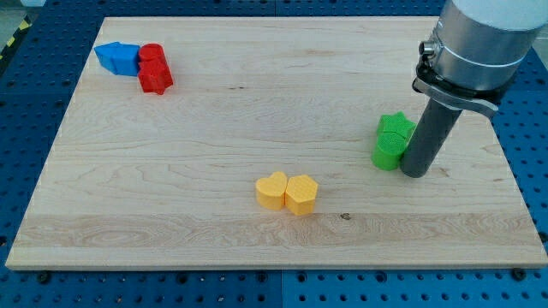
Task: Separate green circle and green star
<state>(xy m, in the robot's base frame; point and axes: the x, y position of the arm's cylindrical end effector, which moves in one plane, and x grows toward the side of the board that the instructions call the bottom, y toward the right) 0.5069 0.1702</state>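
The green circle (pixel 387 151) and the green star (pixel 395 125) sit together at the view's right, the star just above the circle and touching it. My tip (pixel 413 173) stands on the board right against the circle's right side, slightly below it. The rod partly hides the right edges of both green blocks.
A yellow heart (pixel 272 190) and a yellow hexagon-like block (pixel 300 194) touch each other at the bottom middle. Two blue blocks (pixel 116 58) and two red blocks (pixel 155 68) cluster at the top left. The board's right edge (pixel 503 154) is close to my tip.
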